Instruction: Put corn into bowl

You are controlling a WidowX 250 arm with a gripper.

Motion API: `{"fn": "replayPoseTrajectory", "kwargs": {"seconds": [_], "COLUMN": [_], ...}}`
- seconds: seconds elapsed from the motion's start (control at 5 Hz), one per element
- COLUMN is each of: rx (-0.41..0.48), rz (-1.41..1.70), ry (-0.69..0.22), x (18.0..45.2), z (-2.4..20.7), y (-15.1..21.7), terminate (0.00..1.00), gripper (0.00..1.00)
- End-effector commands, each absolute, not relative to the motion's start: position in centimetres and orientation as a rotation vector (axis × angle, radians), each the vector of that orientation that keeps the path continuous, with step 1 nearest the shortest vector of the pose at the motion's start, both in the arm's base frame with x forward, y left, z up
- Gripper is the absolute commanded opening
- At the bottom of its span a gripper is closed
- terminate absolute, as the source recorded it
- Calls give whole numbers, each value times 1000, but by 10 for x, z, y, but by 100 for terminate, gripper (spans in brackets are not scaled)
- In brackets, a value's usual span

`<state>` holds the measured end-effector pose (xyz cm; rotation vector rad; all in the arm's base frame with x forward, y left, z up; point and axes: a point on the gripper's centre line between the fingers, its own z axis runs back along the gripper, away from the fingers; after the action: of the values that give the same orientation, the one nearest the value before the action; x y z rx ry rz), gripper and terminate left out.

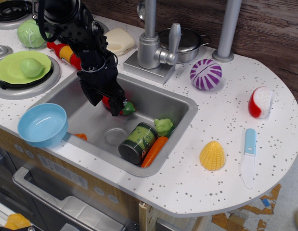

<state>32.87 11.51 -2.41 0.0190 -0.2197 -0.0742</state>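
A toy kitchen counter with a steel sink [185, 108] set into it. The corn [212, 155], a ribbed yellow dome, sits flat-side down on the counter to the right of the sink, its rounded tip and long axis pointing up; that broad base likely keeps it steady. The light-blue bowl [42, 124] rests on the sink's left front corner, mouth up, ready to receive. The black gripper [112, 102] hangs low over the sink beside a red-and-green toy vegetable [123, 107]; its fingers are apart. It is well apart from the corn, so the pickup seems not yet begun.
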Motion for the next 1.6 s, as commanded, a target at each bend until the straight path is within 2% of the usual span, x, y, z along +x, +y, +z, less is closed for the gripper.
{"fn": "replayPoseTrajectory", "kwargs": {"seconds": [0.0,0.2,0.4,0.6,0.8,1.0,1.2,1.4], "rx": [19,57,57,6,23,-25,-49,-54], "rz": [-74,-48,-21,40,58,86,92,92], "ry": [-220,-172,-169,-169,-196,-193,-232,-245], "x": [329,334,333,321,312,305,299,301], "z": [-24,26,76,107,119,113,91,75], "y": [115,77,38,-9,-60,-106,-124,-125], "terminate": [0,0,0,0,0,0,0,0], "gripper": [100,100,100,100,100,100,100,100]}}
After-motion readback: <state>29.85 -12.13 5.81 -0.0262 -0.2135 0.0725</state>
